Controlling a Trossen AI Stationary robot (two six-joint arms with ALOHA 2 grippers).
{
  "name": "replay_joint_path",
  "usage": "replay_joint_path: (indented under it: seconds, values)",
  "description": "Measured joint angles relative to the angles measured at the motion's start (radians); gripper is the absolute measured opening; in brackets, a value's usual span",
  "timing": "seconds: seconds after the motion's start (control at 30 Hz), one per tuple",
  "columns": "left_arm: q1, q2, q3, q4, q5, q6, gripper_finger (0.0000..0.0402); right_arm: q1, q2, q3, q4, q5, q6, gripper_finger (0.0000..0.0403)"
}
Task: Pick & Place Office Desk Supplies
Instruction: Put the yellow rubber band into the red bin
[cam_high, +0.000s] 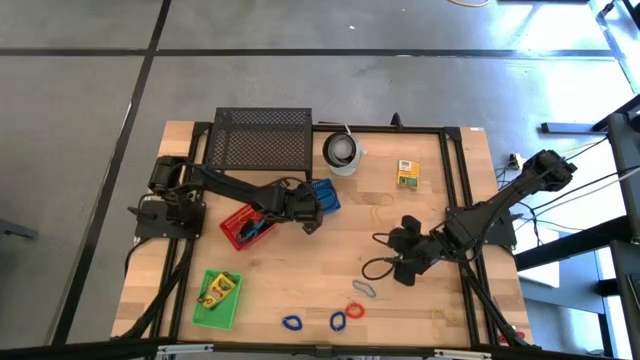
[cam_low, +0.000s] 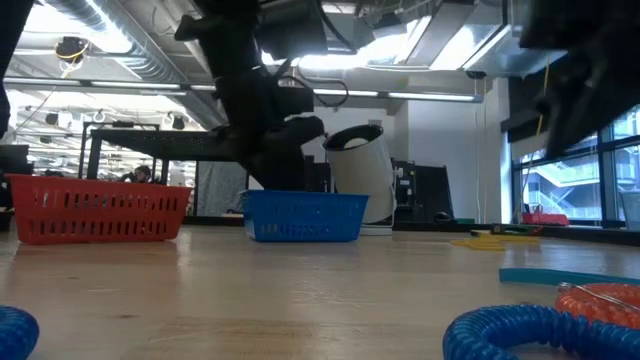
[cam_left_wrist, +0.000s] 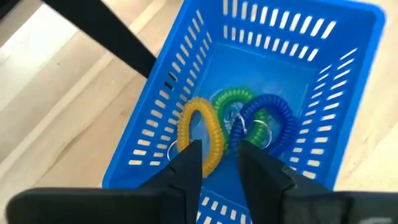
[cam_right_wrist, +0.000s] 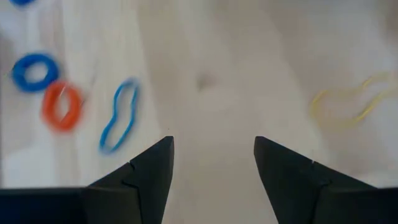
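No legible writing on the crayon box beside the white cup. Left gripper hung over the blue basket, fingers narrowly parted, gripping nothing; yellow coil, green coil and blue coil lay inside. Right gripper stood wide, empty, above bare tabletop.

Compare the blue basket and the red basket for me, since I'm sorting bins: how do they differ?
The blue basket sits nearer the white cup; the red basket lies closer to the green tray. The left claw hangs over the blue basket, not the red one. The blue basket holds yellow, green and blue coil loops; the red basket's contents are unclear. Both are slotted plastic rectangles on the table.
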Motion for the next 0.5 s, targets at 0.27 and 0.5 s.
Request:
replay_joint_path:
  seconds: [0.27, 0.5]
  values:
    - [-0.001, 0.0, 0.079, -0.007, 0.0, 0.103, 0.0125, 0.065, 0.0, -0.074, -0.003, -0.382, 0.281, 0.0224]
    - [-0.007, -0.001, 0.163, -0.08, 0.0, 0.148, 0.0139, 0.164, 0.0, -0.093, -0.003, -0.627, 0.459, 0.0224]
